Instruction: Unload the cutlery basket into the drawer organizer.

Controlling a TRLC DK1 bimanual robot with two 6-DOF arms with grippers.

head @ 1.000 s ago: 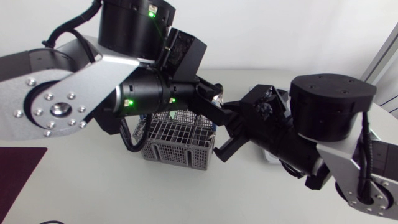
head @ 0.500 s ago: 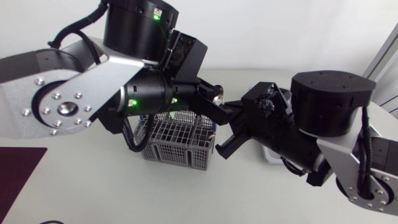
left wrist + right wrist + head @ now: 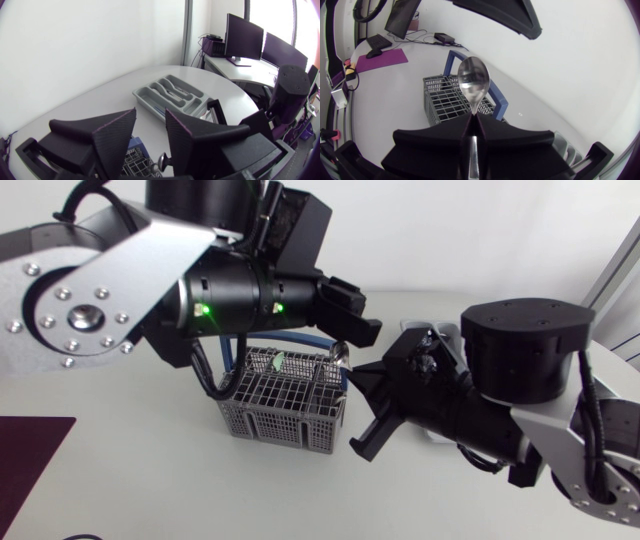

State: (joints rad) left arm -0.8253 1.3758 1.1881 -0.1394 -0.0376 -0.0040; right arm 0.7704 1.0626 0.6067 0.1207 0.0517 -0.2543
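Note:
The grey wire cutlery basket with a blue handle stands mid-table. My right gripper is just right of it, above the basket's right edge, shut on the handle of a metal spoon. In the right wrist view the spoon sticks out ahead of the right gripper, bowl outward, with the basket beyond it. My left gripper hangs above the basket and spoon, open and holding nothing. In the left wrist view the left gripper faces the grey drawer organizer.
A dark purple mat lies at the table's front left. In the head view, my right arm covers most of the organizer. The two grippers are close together over the basket's right side.
My left gripper has opened, let go of the spoon and lifted away from it. The right gripper now keeps the spoon alone and has dropped slightly.

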